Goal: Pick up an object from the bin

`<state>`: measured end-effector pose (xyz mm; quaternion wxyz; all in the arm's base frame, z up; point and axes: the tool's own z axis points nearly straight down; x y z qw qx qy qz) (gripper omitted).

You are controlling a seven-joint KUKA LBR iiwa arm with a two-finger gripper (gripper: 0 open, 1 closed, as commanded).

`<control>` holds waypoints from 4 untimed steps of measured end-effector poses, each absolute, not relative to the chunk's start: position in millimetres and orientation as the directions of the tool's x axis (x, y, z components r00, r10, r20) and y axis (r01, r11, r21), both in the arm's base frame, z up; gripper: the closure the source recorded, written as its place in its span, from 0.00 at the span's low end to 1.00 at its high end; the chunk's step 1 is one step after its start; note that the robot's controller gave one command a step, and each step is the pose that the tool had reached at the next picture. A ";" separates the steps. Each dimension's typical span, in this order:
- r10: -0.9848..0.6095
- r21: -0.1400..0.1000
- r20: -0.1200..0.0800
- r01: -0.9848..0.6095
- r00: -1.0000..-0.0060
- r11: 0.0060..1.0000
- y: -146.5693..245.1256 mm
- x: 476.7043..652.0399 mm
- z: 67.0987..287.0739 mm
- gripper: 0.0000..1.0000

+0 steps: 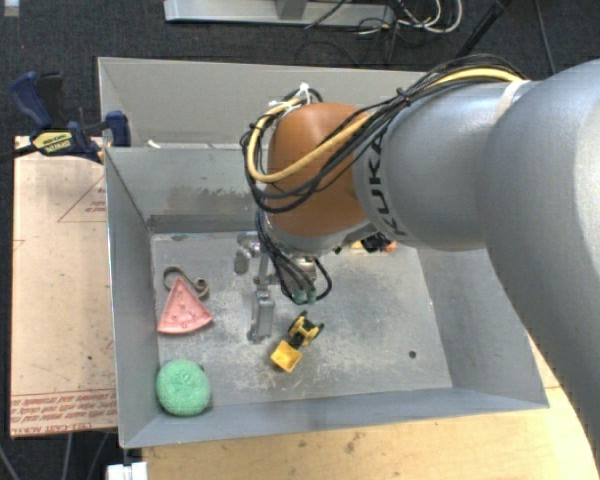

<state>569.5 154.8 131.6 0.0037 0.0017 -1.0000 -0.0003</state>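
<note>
Low over the middle of the bin (pixel 130 268) floor, my tool (pixel 261 323) points straight down, its tip close to the bare metal. Spread or pressed together: cannot tell from this angle. I see nothing in its grip.

Just beside the tip, on the arm's side, lies a small yellow toy vehicle (pixel 293 343) with black parts, askew. It is the nearest candidate and likely the thing to take.

Well apart to the left, a pink wedge (pixel 183 308) lies flat with a small dark ring (pixel 192 286) by its upper tip. A green ball (pixel 184 386) sits toward the near-left corner.

Things are loose and scattered, so the toy has room around it.

My arm (pixel 500 158) reaches in from the right. The wrist bends down under its orange cover (pixel 315 168), with cables (pixel 280 173) looped across.
</note>
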 end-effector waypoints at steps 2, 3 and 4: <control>-0.071 0.002 -0.005 -0.071 -0.997 0.997 131.8 543.3 117.0 0.00; -0.187 0.002 0.000 -0.187 -0.982 0.982 96.1 565.0 104.3 0.00; -0.138 0.001 -0.003 -0.138 -0.990 0.990 74.9 573.7 116.7 0.00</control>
